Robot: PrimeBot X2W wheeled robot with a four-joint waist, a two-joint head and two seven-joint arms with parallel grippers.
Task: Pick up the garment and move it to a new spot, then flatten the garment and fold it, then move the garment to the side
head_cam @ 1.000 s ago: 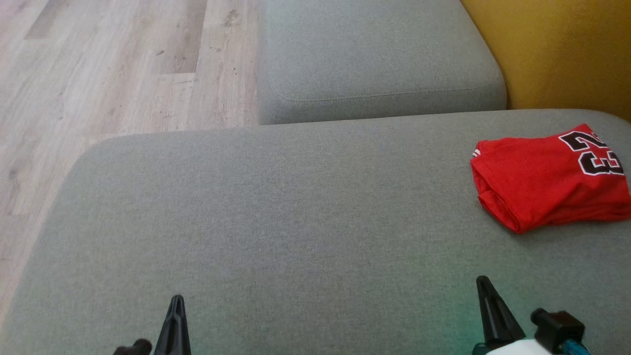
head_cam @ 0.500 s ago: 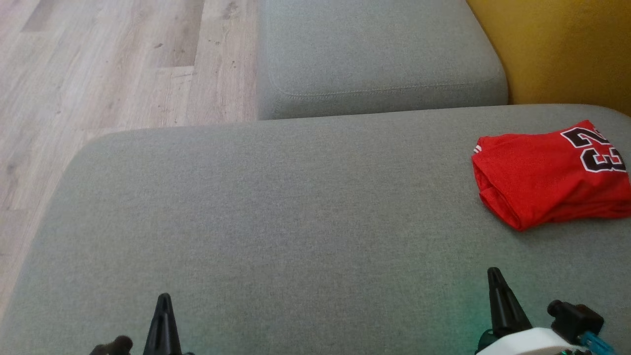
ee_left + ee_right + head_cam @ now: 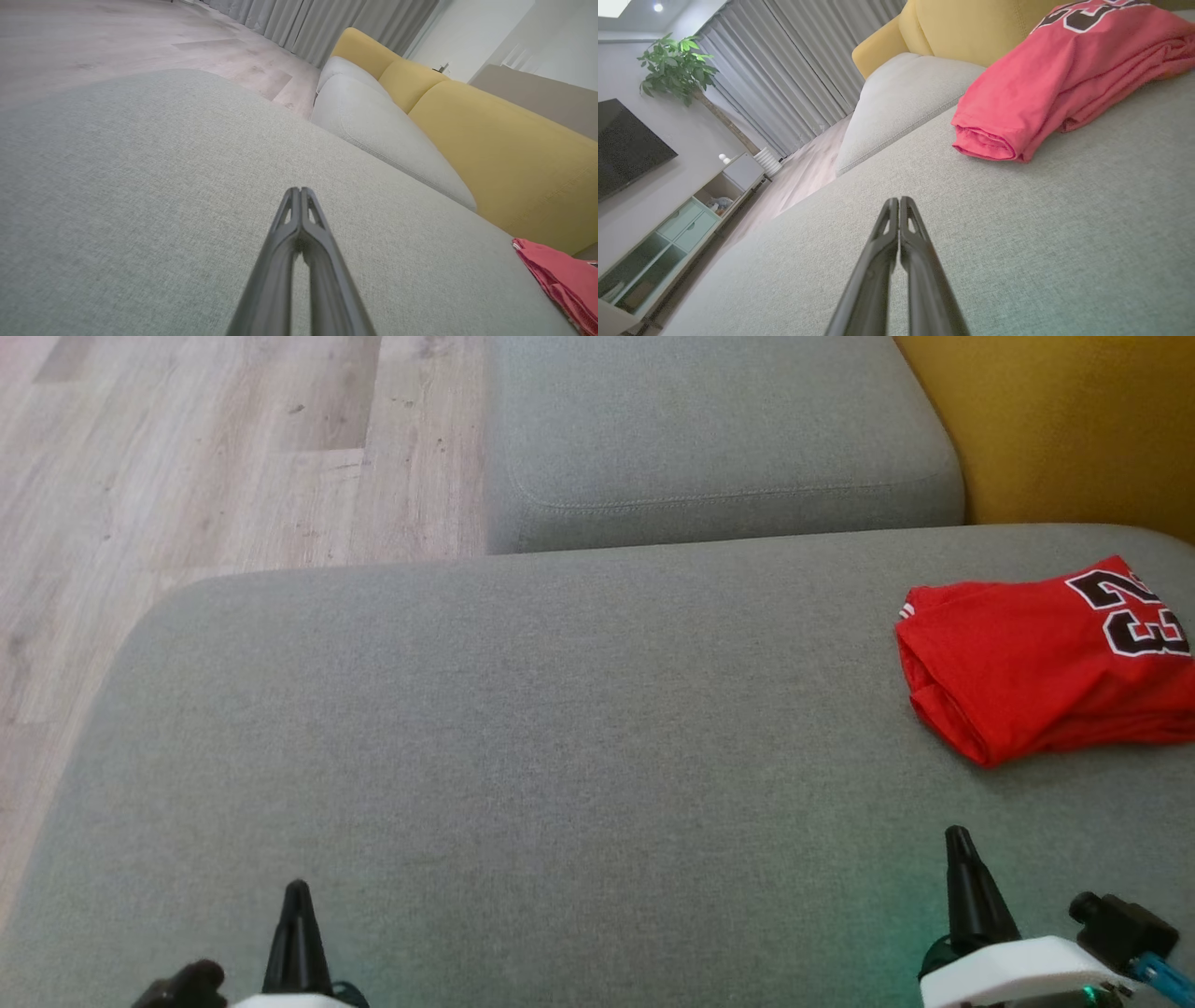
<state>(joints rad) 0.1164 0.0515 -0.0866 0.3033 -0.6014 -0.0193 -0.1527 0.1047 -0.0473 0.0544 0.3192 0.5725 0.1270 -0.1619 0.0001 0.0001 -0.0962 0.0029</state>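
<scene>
Far right on the grey cushion lies the red garment, apparently folded; nearer, left gripper and right gripper hover, fingers pressed together, empty

The left gripper, fingers pressed together and holding nothing, hangs above the grey sofa cushion. A red garment lies at the cushion's far right edge, near the yellow backrest.
</scene>
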